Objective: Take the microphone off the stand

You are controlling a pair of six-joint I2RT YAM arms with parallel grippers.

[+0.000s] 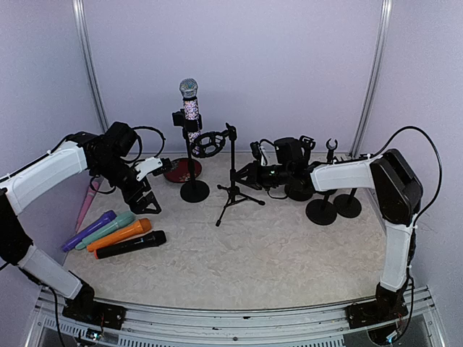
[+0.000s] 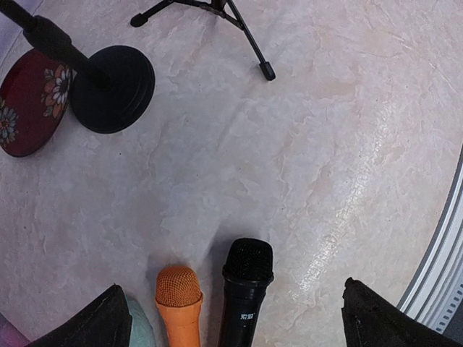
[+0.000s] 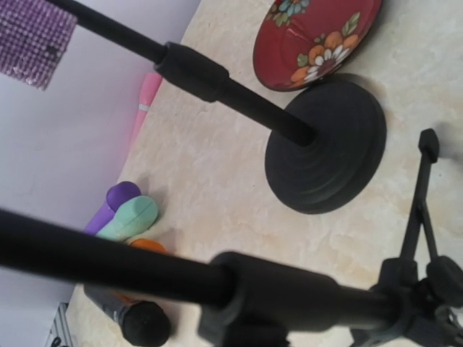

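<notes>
The microphone, with a silver head and a glittery body, stands upright in the clip of the round-based stand at the back left. Its purple glitter shows at the top left of the right wrist view, above the stand's pole. My right gripper is low beside the pole of a tripod stand. That pole crosses the right wrist view very close and hides the fingers. My left gripper hangs open above loose microphones, left of the stand's base.
Purple, teal, orange and black microphones lie in a row at the left, a pink one by the wall. A red flowered plate sits behind the stand's base. Three round-based stands are at the right.
</notes>
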